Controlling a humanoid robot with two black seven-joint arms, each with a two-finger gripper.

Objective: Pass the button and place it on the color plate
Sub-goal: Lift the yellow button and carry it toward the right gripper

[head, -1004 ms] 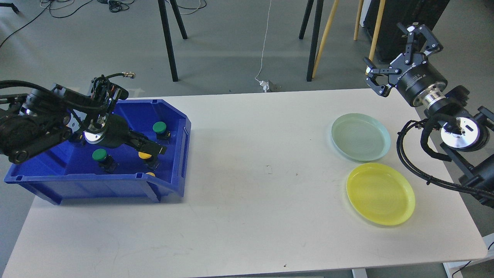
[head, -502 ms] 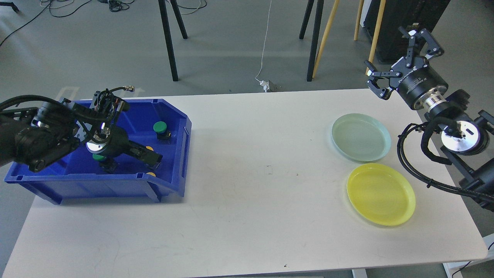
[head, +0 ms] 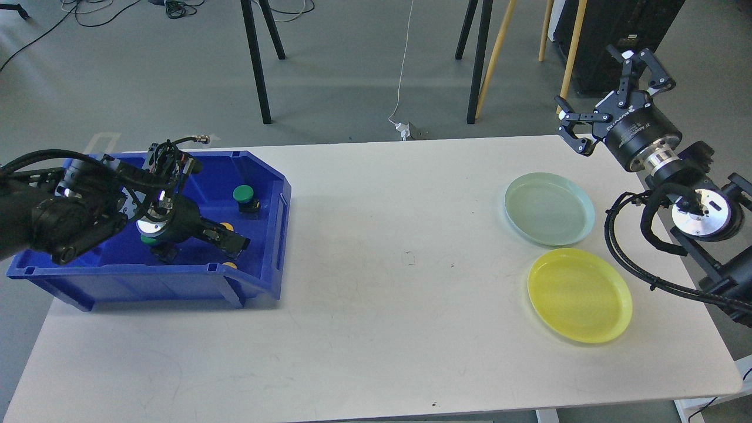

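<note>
My left gripper (head: 232, 242) is down inside the blue bin (head: 265, 176) at the table's left, right over a yellow button (head: 225, 227) of which only the top edge shows. Its fingers look like one dark block, so their state is unclear. A green button (head: 243, 193) stands further back in the bin. Another green button (head: 149, 240) is mostly hidden under my left wrist. A sliver of a second yellow button (head: 230, 265) shows behind the bin's front wall. My right gripper (head: 602, 88) is open and empty, raised beyond the table's far right edge. A pale green plate (head: 549, 208) and a yellow plate (head: 580, 294) lie at the right.
The white table (head: 376, 282) spans the view. Black stand legs (head: 257, 59) and wooden poles (head: 493, 59) stand on the floor behind it. My right arm's cables (head: 623, 247) hang beside the plates at the table's right edge.
My left gripper has dropped lower into the bin onto the yellow button, which is now mostly covered. My right gripper has sunk slightly and stays open.
</note>
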